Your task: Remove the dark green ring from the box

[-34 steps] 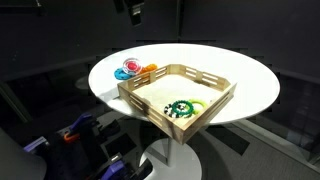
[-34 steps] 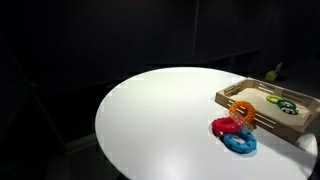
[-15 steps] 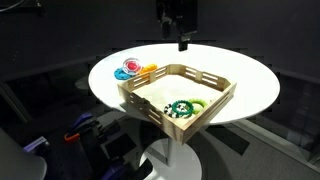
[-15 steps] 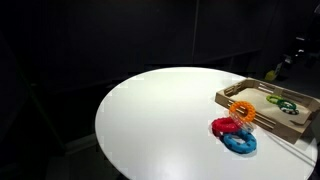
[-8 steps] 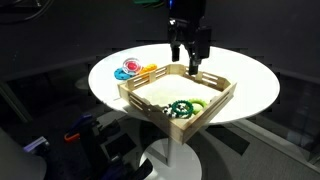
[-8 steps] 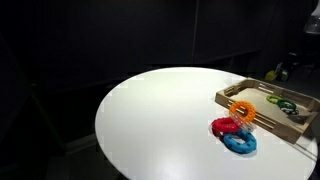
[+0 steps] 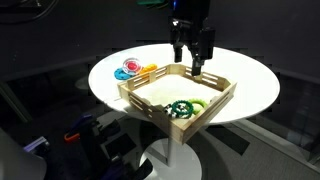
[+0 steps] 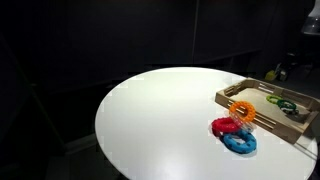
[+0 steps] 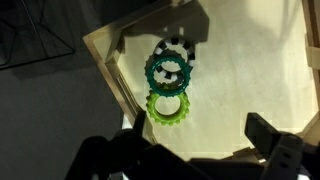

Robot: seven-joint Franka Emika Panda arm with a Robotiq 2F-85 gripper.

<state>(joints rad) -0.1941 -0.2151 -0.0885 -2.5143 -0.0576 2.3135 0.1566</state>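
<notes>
Dark green ring (image 9: 169,71) unmoved in box (image 7: 145,104); end effector (image 7: 192,66) shifted well sideways and lower.

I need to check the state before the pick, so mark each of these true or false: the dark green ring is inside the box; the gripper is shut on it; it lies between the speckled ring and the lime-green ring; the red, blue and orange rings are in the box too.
1. The dark green ring lies inside the box. True.
2. The gripper is shut on the dark green ring. False: it hangs open above the box and holds nothing.
3. The dark green ring lies between the speckled ring and the lime-green ring. True, as the wrist view shows.
4. The red ring, blue ring and orange ring are in the box. False: they lie on the table, outside the box's wall.
</notes>
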